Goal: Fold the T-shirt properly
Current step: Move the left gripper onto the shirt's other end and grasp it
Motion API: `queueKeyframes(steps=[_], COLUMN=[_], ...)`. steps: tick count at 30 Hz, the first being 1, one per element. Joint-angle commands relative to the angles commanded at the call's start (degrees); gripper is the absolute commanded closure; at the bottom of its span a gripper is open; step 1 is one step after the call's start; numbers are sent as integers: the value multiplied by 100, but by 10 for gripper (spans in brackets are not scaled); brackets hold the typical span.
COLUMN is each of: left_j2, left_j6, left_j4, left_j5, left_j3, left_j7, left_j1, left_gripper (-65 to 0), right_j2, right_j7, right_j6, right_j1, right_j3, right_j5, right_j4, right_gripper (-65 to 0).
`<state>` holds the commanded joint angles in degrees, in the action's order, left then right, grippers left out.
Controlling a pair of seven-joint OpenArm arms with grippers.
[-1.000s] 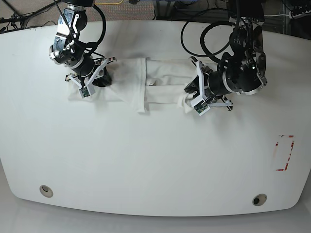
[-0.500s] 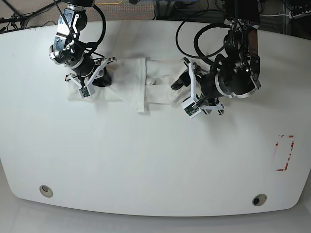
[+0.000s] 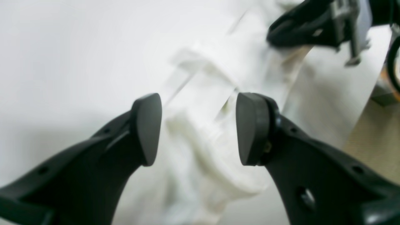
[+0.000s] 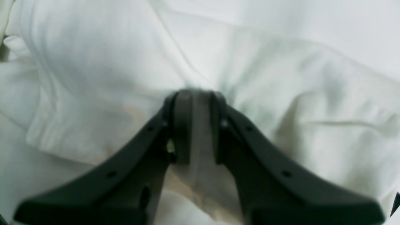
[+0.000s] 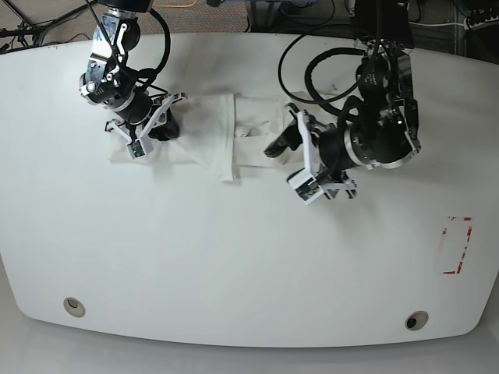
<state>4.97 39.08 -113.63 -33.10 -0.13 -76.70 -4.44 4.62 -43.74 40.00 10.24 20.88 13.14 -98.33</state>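
Observation:
The white T-shirt point(image 5: 207, 132) lies bunched in a long strip across the far half of the table. In the base view my right gripper point(image 5: 156, 128) sits at the strip's left end. The right wrist view shows this gripper point(image 4: 193, 125) shut on a pinch of T-shirt point(image 4: 281, 78) fabric. My left gripper point(image 5: 277, 144) hovers at the strip's right end. Seen from the left wrist, it point(image 3: 197, 128) is open, and the blurred T-shirt point(image 3: 206, 175) lies beyond its fingers. No print shows on the cloth.
The white table point(image 5: 234, 257) has a red marking point(image 5: 456, 245) at its right side. Two round grommets point(image 5: 74, 305) point(image 5: 415, 320) sit near the front edge. Black cables and floor lie past the far edge.
My left arm has moved left along the T-shirt's right end, and that end now lies more bunched toward the middle. The right arm has stayed where it was.

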Motion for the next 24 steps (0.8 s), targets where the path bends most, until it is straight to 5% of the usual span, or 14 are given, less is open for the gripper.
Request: queueKeyframes(steps=[6,13,18,24], left_j2=[457,897,932,1020], left_j6=[0,0,0,26], left_j4=[0,220,800,1556], left_j5=[0,18,18,273], left_j3=[-308,-343,-343,-352], left_j7=[264,879,1213,1644], left_j1=[273,624,695,686], left_gripper=[-350,-265,-219,-139], right_j2=[-229,-527,-835,-993], right_j7=[-273,-1336,-1881,-1978], right_j6=[0,0,0,0], right_j1=[-97,-316,-378,-387], right_j3=[9,0,-70,-677], right_j5=[-44,158,853,1556], right_j4=[-598,-1433,-1714,-1697], right_gripper=[-117,-117,-117,-117])
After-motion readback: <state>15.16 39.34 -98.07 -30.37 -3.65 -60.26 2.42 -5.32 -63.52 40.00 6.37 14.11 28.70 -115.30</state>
